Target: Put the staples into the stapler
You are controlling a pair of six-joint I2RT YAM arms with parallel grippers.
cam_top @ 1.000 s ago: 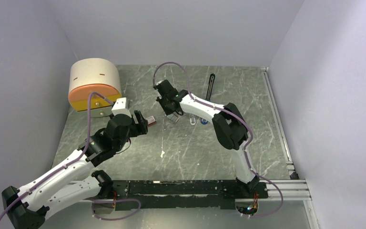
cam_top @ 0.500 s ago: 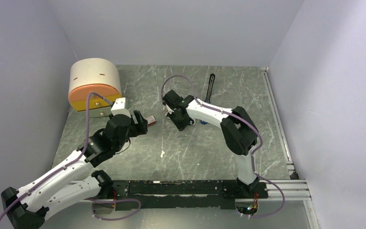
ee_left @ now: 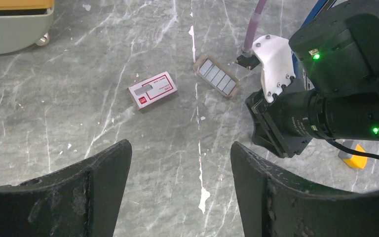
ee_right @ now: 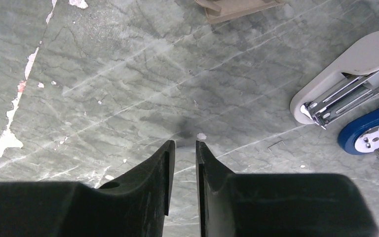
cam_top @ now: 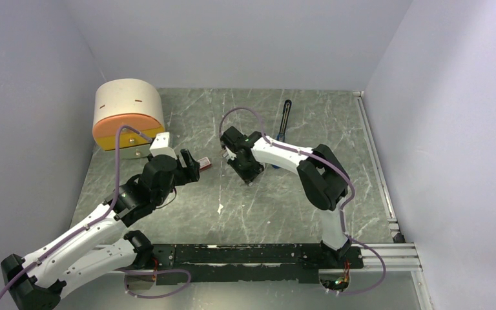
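A: Change?
B: Finds right gripper [ee_right: 185,145] pulled nearside, off the shallow brown cardboard tray [ee_left: 196,63]. Gap slightly wider than a second ago, only a narrow slit now, nothing between.
A: Meaning?
B: Probably no pick yet. Leaves left gripper [ee_left: 180,153] hovering wide, empty.
A: Containers?
B: Tray holding flat grey ribbed staples [ee_left: 218,79], beside small red-and-white cardboard box [ee_left: 153,91]; box contents hidden. Long blue stapler with black arm [cam_top: 283,123] lying opened, right of the right gripper. Can't tell channel load.

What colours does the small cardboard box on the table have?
The box is red and white; the left wrist view shows it best.
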